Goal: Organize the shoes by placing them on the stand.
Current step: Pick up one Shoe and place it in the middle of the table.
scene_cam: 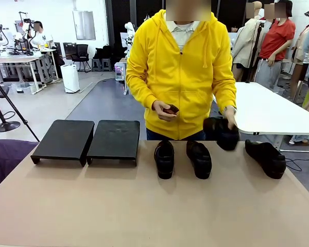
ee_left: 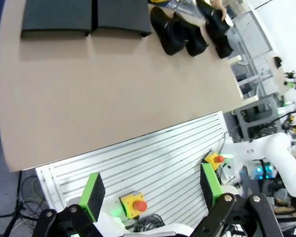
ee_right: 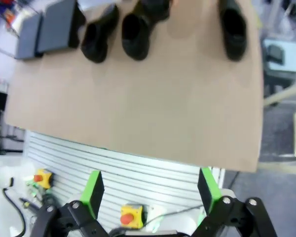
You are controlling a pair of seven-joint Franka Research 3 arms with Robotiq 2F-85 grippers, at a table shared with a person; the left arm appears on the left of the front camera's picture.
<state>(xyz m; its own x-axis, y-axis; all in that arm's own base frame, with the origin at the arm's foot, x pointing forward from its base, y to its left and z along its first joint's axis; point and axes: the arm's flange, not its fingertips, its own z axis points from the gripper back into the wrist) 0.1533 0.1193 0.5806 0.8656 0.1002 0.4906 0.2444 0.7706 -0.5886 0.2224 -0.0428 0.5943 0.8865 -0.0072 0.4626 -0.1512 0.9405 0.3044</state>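
shoes (scene_cam: 164, 159): three on the tabletop (scene_cam: 144, 206), right of the far-left stand (scene_cam: 87, 140); fourth shoe (scene_cam: 221, 133) apparently in the person's hand (scene_cam: 229, 116), blurred | left claw (ee_left: 152, 186), right claw (ee_right: 150, 191): both spread wide, empty, near side | handling: likely light, glossy-slick, soft upper; pinch the collar rim

The right gripper (ee_right: 150, 191) is spread wide with nothing in it. At the far end of the tan table (ee_right: 153, 108), 2 black shoes (ee_right: 99, 34) sit together by the black stand (ee_right: 59, 27). 1 more shoe (ee_right: 233, 27) sits apart.
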